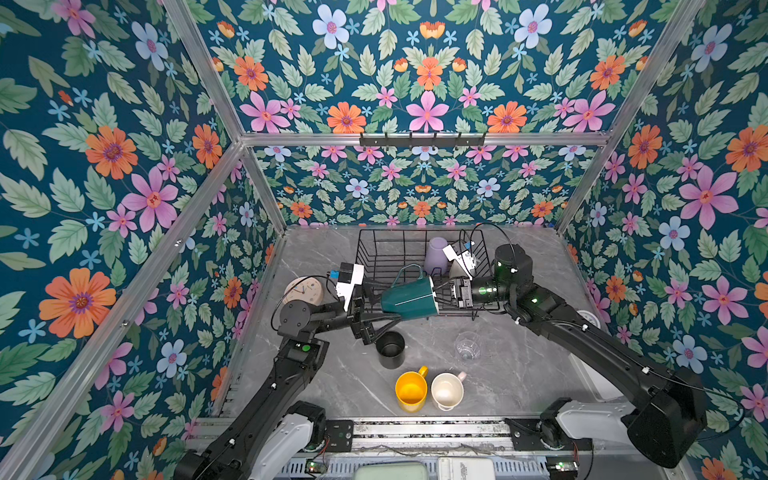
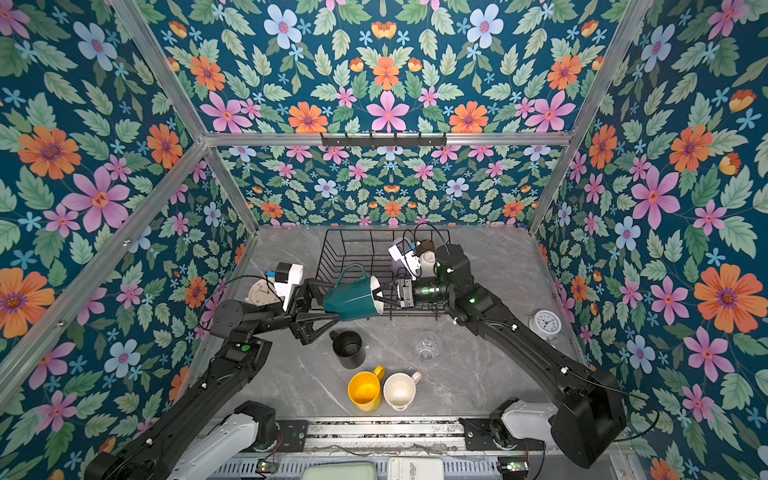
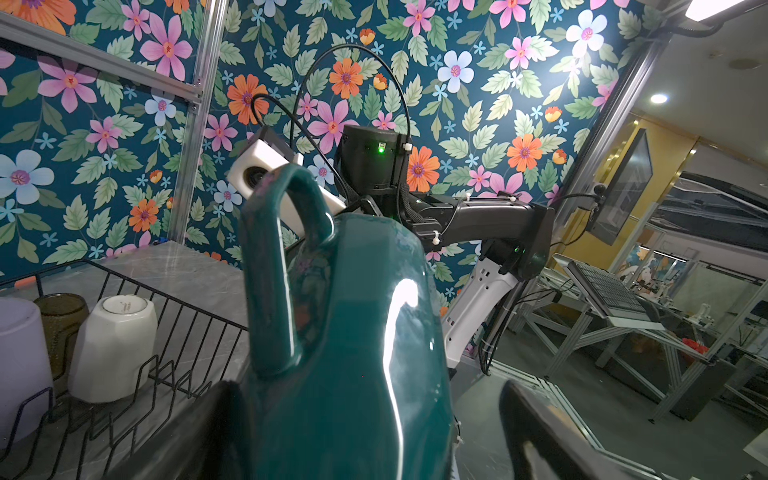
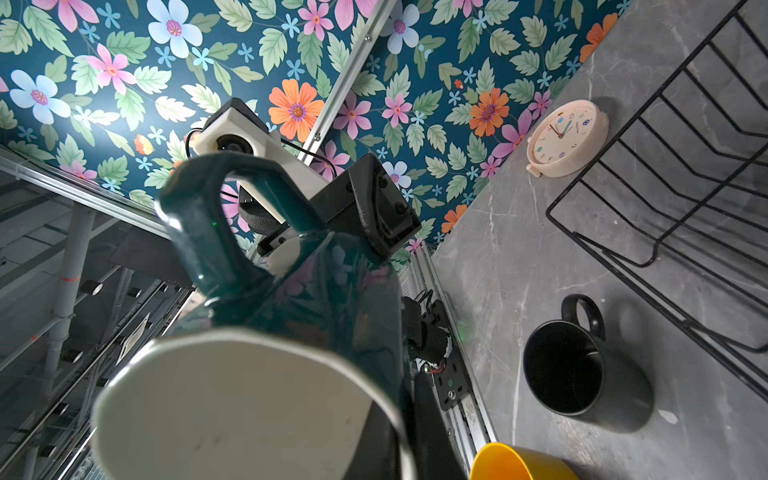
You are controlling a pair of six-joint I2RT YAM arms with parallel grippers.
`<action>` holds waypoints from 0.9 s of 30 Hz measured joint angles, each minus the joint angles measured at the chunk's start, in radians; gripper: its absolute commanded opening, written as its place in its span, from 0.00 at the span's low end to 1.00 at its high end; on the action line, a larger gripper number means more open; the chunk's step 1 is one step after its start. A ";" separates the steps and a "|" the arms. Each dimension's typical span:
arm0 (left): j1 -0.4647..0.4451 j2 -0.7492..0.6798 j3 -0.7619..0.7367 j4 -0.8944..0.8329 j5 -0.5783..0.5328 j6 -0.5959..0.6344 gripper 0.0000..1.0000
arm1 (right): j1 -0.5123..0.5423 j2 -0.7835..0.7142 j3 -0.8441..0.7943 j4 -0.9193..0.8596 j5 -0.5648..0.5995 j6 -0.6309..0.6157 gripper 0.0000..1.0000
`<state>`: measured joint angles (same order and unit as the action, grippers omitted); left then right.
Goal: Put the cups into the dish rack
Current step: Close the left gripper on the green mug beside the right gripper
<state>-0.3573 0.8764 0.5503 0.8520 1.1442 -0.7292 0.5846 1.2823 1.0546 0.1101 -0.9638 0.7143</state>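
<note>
Four cups stand nearest: yellow mug (image 1: 410, 390), pale-pink mug (image 1: 446, 390), black mug (image 1: 390, 348), clear glass (image 1: 467, 345). Beyond, the dark-green mug (image 1: 409, 296) hangs sideways over the near edge of the dish rack (image 1: 370, 253), its rim pinched by the right gripper (image 1: 435, 293); the left gripper (image 1: 388, 302) gapes around its base, grasping nothing. So thin a pinch could let it swivel or drop onto the wires: the glaze looks slick, white inside. Farthest, a lilac tumbler (image 1: 435, 254) sits inverted

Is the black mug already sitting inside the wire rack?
No, the black mug stands upright on the grey table in front of the dish rack, outside its wires.
</note>
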 measured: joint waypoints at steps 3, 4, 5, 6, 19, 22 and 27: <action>0.000 -0.003 -0.002 0.000 0.000 0.000 1.00 | 0.013 0.011 0.003 0.013 0.004 0.015 0.00; 0.000 -0.004 -0.002 0.001 0.000 0.000 1.00 | 0.019 0.014 0.003 0.019 0.008 0.021 0.00; 0.000 -0.004 -0.003 0.001 0.000 0.000 1.00 | 0.024 0.018 0.003 0.025 0.016 0.031 0.00; 0.000 -0.005 -0.004 0.002 -0.001 0.000 0.99 | 0.029 0.021 0.003 0.029 0.021 0.039 0.00; 0.002 -0.009 -0.006 0.000 -0.018 0.000 0.98 | 0.064 0.031 -0.031 0.109 0.078 0.116 0.00; 0.002 -0.010 -0.006 0.000 -0.020 0.000 0.98 | 0.064 0.034 -0.035 0.126 0.077 0.128 0.00; 0.002 -0.011 -0.010 0.000 -0.022 0.000 0.98 | 0.069 0.046 -0.035 0.143 0.077 0.146 0.00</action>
<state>-0.3553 0.8650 0.5407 0.8524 1.1221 -0.7288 0.6540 1.3281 1.0195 0.2531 -0.8864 0.8604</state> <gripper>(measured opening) 0.981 0.080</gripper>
